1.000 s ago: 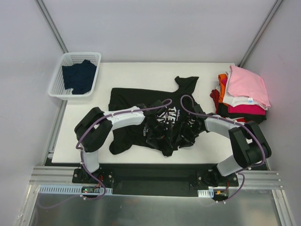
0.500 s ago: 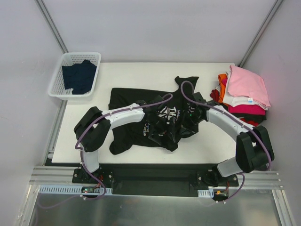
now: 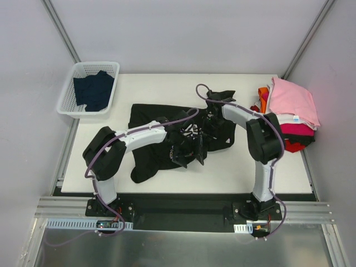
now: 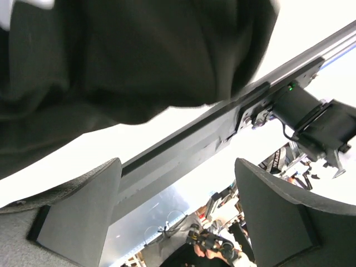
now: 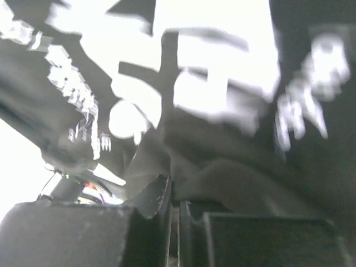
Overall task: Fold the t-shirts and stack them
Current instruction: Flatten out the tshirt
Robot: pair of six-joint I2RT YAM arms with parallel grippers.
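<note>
The right gripper [image 5: 174, 219] is clenched on a fold of the black t-shirt [image 3: 146, 119], jaws pressed together near the shirt's far right part. The left gripper [image 4: 177, 214] is spread wide and holds nothing, at the shirt's near edge. The shirt lies crumpled in the middle of the table [image 3: 167, 83]. A stack of folded t-shirts [image 3: 289, 108] sits at the right edge, and a navy t-shirt [image 3: 93, 89] lies in the basket [image 3: 65, 100] at the far left.

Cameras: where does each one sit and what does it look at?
Top external: above and behind, looking down at the table, left arm, right arm, the black t-shirt.
Left wrist: on the left arm, past the open left gripper toward the table's near edge.
Right wrist: on the right arm, right gripper shut on that shirt.
Shared: all show that t-shirt.
</note>
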